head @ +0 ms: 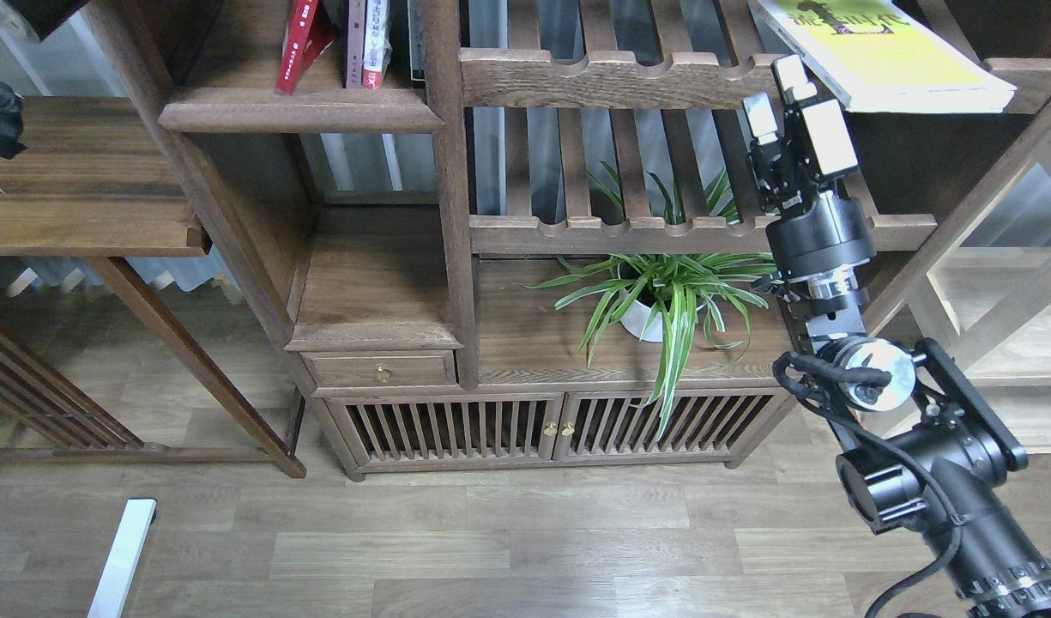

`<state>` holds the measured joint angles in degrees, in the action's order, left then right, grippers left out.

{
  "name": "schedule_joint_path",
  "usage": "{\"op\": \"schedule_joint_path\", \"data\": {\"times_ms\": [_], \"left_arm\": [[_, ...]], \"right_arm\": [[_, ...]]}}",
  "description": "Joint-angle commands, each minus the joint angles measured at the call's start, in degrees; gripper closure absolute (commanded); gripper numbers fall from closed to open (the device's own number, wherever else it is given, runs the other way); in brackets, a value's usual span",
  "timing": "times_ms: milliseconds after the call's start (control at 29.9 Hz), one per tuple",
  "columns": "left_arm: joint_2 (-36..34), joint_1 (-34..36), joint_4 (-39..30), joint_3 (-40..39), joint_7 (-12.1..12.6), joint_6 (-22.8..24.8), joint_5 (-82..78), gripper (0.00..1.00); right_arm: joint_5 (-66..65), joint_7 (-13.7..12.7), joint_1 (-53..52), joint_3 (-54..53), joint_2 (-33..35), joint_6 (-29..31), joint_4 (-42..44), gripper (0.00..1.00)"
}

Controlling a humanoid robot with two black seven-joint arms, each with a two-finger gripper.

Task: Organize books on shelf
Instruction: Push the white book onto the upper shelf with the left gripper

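The yellow-green book (885,56) lies flat on the upper slatted rack (611,81), up and to the right of my right gripper (778,103), whose fingertips sit just under its near left corner; I cannot tell whether they touch it. The book's long axis runs from upper left down to lower right, with its lower right end overhanging the rail. My right gripper's two fingers stand apart with nothing between them. My right arm is by far the nearer one. Of my left arm only a dark scrap shows at the top left corner, its gripper out of sight. The shelf (302,110) lies well to the left, holding the red book (298,43) leaning beside other upright spines, their tops cut off by the frame.
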<state>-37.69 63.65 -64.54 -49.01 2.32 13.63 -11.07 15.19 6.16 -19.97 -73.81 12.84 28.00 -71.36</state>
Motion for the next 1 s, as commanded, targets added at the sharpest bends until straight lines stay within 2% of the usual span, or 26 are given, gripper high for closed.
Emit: {"op": "schedule_joint_path", "data": {"times_ms": [0, 201, 368, 602, 735, 969], "left_arm": [[0.6, 0.0, 0.6, 0.1, -0.4, -2.0, 0.0, 0.97], [4.3, 1.7, 3.0, 0.1, -1.6, -8.9, 0.0, 0.96], [7.6, 3.1, 6.3, 0.2, -2.1, -9.6, -0.3, 0.96], [12.2, 4.7, 9.8, 0.2, -2.7, -14.3, -1.9, 0.96], [14.0, 4.7, 10.7, 0.6, -4.3, -17.6, -1.9, 0.93], [16.0, 5.3, 11.9, 2.6, -6.7, -19.9, -1.9, 0.93]], "right_arm": [[0.0, 0.0, 0.0, 0.0, 0.0, 0.0, 0.0, 0.16], [0.1, 0.0, 0.0, 0.1, -0.1, 0.0, 0.0, 0.16], [0.1, 0.0, 0.0, 0.0, 0.0, 0.0, 0.0, 0.16], [0.1, 0.0, 0.0, -0.1, 0.1, 0.0, 0.0, 0.16], [0.3, 0.0, 0.1, -0.5, 0.1, 0.0, 0.0, 0.16], [0.7, 0.0, 0.9, -1.0, 0.1, 0.0, 0.0, 0.16]]}}
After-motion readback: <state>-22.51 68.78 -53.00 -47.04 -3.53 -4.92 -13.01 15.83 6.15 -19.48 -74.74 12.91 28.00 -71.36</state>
